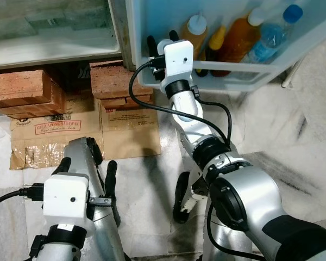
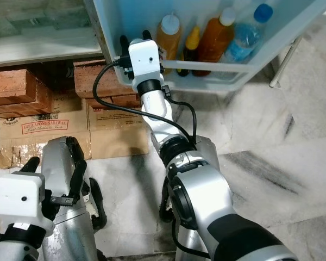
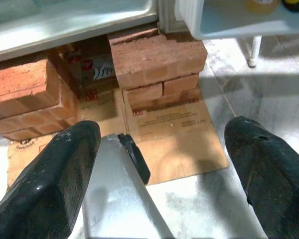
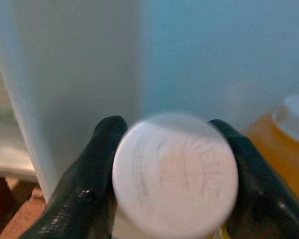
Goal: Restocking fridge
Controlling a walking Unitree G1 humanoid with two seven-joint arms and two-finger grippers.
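**Bottle at the door shelf, held by its cap**

Right gripper (image 1: 163,42) reached up to the near end of the door shelf (image 1: 250,69), fingers (image 4: 79,199) pinched on both sides of a white cap (image 4: 175,174). Seen straight down onto the cap in the wrist view, so the bottle's long axis runs across the fingers, upright, with the body hidden under the cap. Bottle (image 1: 165,44) directly between the fingertips, at the shelf's end nearest the fridge body, just beside an orange sauce bottle (image 1: 194,33). Further along the shelf: a dark bottle with yellow cap (image 1: 215,46), a big amber bottle (image 1: 238,38), a water bottle (image 1: 269,35).

Cannot tell whether the base already rests on the shelf floor; hidden behind the wrist camera (image 1: 178,58). Probably the placing step: lower straight down along the axis, then spread the fingers. Little room toward the orange bottle, so risk of a knock on release.

Left gripper (image 3: 159,164) well above the floor, fingers spread wide, holding nothing, pointed at bricks (image 3: 154,59) and cardboard (image 3: 174,144) under the fridge. Right arm clearly the nearer one.
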